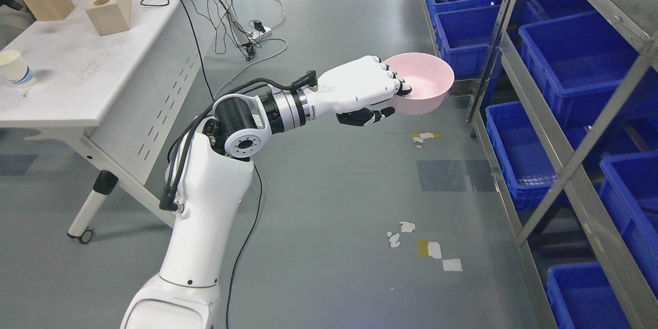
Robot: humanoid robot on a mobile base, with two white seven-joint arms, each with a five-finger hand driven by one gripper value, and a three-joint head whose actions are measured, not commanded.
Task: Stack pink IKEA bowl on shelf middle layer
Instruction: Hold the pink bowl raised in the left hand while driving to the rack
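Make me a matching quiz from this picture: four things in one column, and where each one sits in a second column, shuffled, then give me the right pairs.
Things:
1. pink bowl
2. paper cup
3. wooden block with a hole
4. blue bins

Places:
A. on the metal shelving at the right
B. held in the left hand, out over the floor
C. near edge of the white table, far left
D. farther back on the white table, beside a taller wooden piece

Pairs: 1-B, 2-C, 3-D, 4-A
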